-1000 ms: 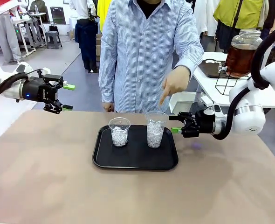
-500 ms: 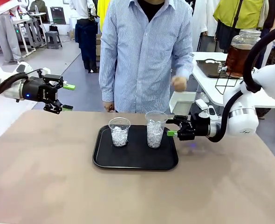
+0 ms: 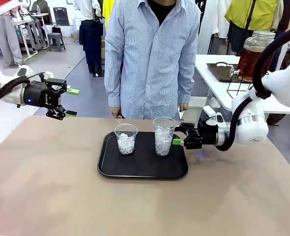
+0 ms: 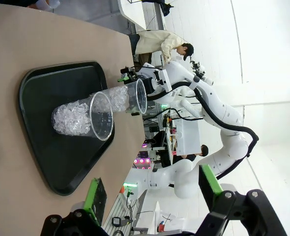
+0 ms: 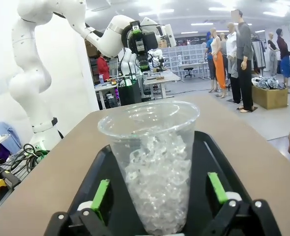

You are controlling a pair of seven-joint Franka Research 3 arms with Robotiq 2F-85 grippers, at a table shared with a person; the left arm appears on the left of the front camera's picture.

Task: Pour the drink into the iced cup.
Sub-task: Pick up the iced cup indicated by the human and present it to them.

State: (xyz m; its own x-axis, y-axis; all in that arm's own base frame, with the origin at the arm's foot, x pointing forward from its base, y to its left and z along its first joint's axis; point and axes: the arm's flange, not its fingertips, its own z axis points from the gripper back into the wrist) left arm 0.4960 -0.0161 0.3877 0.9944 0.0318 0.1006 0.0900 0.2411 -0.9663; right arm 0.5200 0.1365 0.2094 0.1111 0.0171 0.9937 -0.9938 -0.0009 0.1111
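Tan desk [image 3: 61, 187] in a busy workshop: right gripper [image 3: 178, 133], jaws spread, apparently brackets an iced cup [image 3: 163, 136]; left gripper [image 3: 72, 102], nine o'clock, likewise spread.

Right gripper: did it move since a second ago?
Yes. The right gripper slid toward the robot's left, closer to the black tray, and its open jaws now flank the taller iced cup.

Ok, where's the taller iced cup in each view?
Front: taller iced cup on the right half of the black tray, at the right gripper.
Left wrist: upper middle, the farther cup.
Right wrist: centre, between the open fingers.
Shared landmark: the black tray.
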